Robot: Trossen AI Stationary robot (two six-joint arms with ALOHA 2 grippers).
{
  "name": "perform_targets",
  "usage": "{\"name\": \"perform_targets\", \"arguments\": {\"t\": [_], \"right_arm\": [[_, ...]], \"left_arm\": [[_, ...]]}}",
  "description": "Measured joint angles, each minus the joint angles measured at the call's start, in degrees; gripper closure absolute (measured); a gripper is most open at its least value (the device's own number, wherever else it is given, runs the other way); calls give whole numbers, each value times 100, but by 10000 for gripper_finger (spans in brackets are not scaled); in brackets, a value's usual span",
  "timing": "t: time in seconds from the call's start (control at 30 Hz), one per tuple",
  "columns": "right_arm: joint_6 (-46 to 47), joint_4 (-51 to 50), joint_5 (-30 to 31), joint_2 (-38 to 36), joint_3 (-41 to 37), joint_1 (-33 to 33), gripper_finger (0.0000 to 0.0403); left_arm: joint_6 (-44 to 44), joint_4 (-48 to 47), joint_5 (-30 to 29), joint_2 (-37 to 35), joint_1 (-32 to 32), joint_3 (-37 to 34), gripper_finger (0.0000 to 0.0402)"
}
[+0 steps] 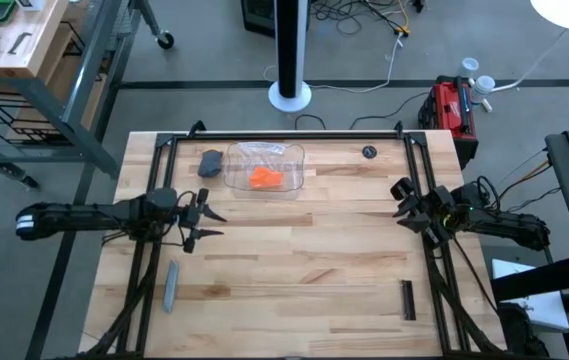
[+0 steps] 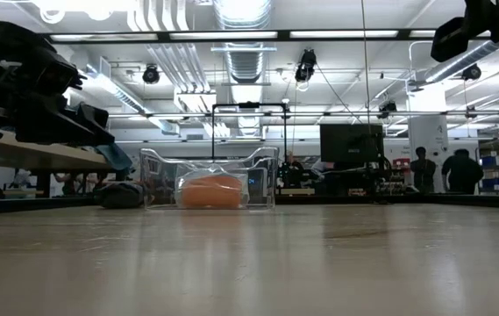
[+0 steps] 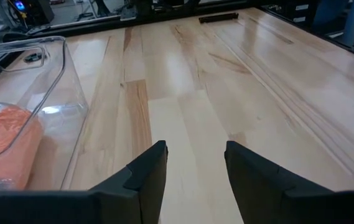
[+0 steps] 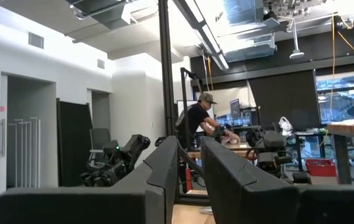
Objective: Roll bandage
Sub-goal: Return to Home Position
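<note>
The bandage [image 1: 265, 178] is lying bundled inside the clear bin [image 1: 299, 168], upper middle of the high view, its long axis running roughly across the frame. The left gripper [image 1: 212, 224] is hovering nearer, just lower left of the bin, fingers parted and empty. The right gripper [image 1: 401, 203] is waiting at right-centre, fingers narrowly apart, holding nothing.
</note>
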Motion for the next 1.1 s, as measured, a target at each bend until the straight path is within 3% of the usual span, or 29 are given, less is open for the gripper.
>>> {"name": "perform_targets", "arguments": {"t": [0.53,1.1], "right_arm": [[0,2,0,0,0,0,364],[0,1,0,0,0,0,333]], "left_arm": [[0,0,0,10,0,0,277],[1,-1,1,31,1,0,269]]}}
